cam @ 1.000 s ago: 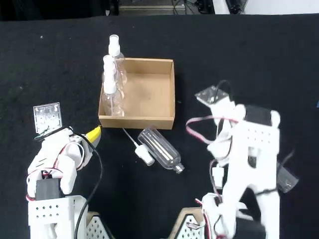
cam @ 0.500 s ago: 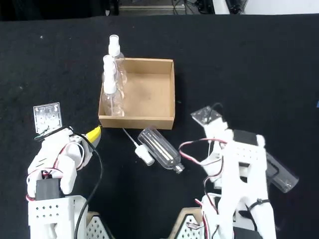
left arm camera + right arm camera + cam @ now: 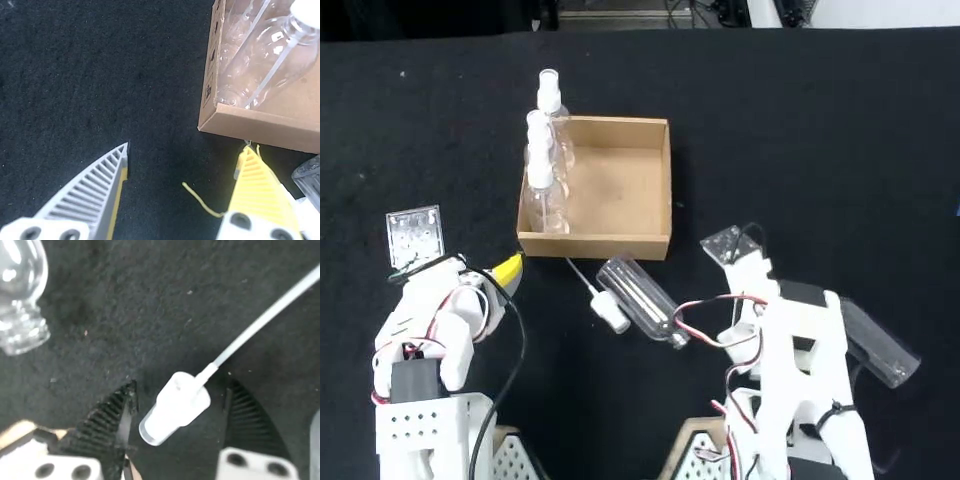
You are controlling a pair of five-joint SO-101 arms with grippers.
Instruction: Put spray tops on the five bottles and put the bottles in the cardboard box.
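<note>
Has the right gripper [image 3: 180,386] spread open, one dark finger [image 3: 112,415] on each side of a loose white spray top [image 3: 175,407], pinching nothing. Finds that spray top lying flat on the black table [image 3: 820,120], its thin dip tube [image 3: 265,320] slanting away from the fingers. Shows, a little farther out, the open threaded neck of a clear bottle [image 3: 20,295] lying on its side, apart from the spray top.

Has the left gripper [image 3: 185,147] released too, with grey finger [image 3: 102,192] and yellow finger [image 3: 255,185] wide apart over bare cloth. Grasps nothing there, just beside the near corner of the cardboard box [image 3: 260,122].

From above, places a row of three capped bottles [image 3: 546,190] upright inside the box, along the wall on the left arm's side. Puts the lying clear bottle between the box's near wall and the right arm, neck toward that arm. Sets a second spray top [image 3: 611,312] just beside that bottle's flank, tube pointing at the box. Leaves another clear bottle [image 3: 880,348] on its side beyond the right arm, partly hidden by it.
</note>
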